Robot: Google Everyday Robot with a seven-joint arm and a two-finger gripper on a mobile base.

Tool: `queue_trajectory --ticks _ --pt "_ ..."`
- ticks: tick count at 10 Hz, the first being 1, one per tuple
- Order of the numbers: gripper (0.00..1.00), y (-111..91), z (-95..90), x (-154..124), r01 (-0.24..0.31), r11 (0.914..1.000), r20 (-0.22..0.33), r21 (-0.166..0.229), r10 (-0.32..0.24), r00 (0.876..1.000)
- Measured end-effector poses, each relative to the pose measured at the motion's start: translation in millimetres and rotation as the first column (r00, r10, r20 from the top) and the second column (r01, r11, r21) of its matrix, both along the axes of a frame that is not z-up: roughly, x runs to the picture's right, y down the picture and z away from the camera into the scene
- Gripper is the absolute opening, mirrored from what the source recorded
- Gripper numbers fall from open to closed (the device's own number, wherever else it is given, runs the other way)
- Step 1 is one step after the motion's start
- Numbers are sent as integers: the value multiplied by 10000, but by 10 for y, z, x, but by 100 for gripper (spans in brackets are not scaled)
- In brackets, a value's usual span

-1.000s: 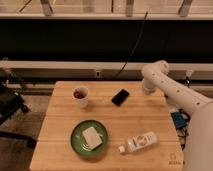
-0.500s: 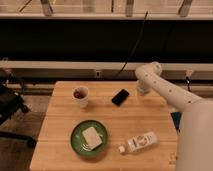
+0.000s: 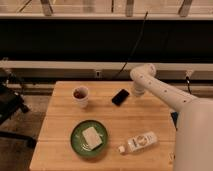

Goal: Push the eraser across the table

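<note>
The eraser (image 3: 120, 96) is a small flat black block lying on the light-wood table (image 3: 145, 120), near its far edge and right of the paper cup. My white arm comes in from the lower right, and its gripper (image 3: 137, 92) hangs just right of the eraser, close above the table's far edge.
A paper cup (image 3: 80, 96) holding a dark drink stands left of the eraser. A green plate (image 3: 89, 139) with a beige square block (image 3: 91, 136) sits at the front left. A white plastic bottle (image 3: 137, 142) lies at the front right. A dark chair (image 3: 10, 102) stands left of the table.
My arm's elbow and gripper have moved left along the table's far edge, closer to the eraser. The eraser has stayed where it was.
</note>
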State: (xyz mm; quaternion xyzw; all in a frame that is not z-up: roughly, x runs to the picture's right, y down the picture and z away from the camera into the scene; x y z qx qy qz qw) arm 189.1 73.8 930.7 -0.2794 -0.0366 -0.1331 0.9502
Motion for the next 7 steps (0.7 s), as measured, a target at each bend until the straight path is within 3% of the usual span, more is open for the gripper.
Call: queue_trajectory --ticks 4,7 --pt "0 46 5 -227 435 9991 335 18 -435 9985" --pt "0 85 33 -703 929 9957 723 33 -929 9931"
